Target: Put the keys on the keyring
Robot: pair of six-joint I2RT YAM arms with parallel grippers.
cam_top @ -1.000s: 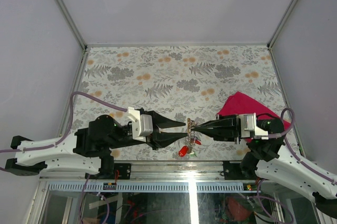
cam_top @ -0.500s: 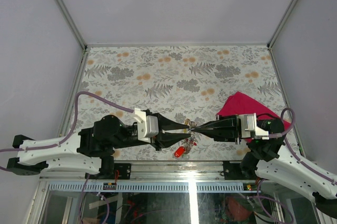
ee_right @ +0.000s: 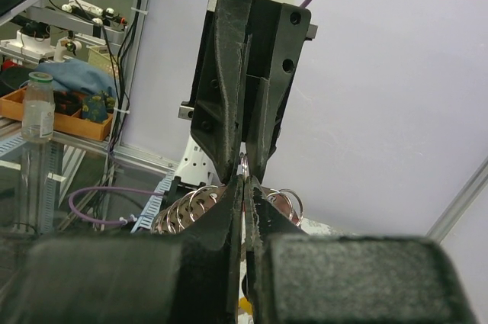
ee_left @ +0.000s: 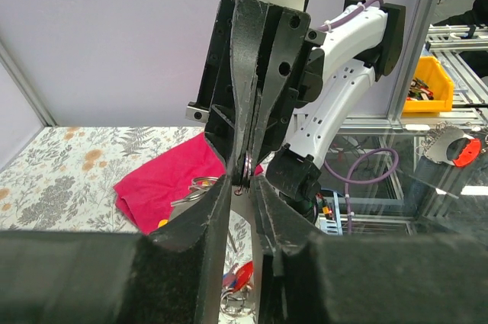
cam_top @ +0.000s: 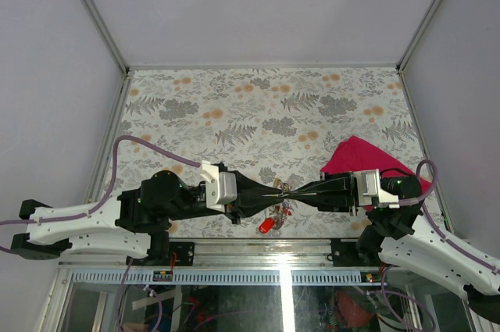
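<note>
Far left, low along the near edge of the floral desk [cam_top: 234, 113]: left gripper [cam_top: 274, 189], pointing right, narrowed to a thin slit. Jaws set either side of the keyring [cam_top: 281, 188]. From the left wrist view, tapering upward to meet just at the wire. Cannot tell whether pinching it or only flanking it.

Centre: keyring up off the desk, caught between the two grippers, tip against tip. A thin silver loop, only a short arc showing past the black tips. Just below it, nearer the front edge, the keys [cam_top: 286, 208] in a small silvery bunch. Cannot tell from above whether hanging free or lying on the desk. Lowest and a little left, the red key [cam_top: 266, 225], close to the desk's front rim.

Right: right gripper [cam_top: 290, 189], pointing left, clamped fully on the keyring. Jaws pressed flat together with no gap in the right wrist view, wire poking out at the tips.

Further right, behind that gripper: magenta cloth [cam_top: 355, 152], crumpled on the desk, near corner tucked under the wrist.
</note>
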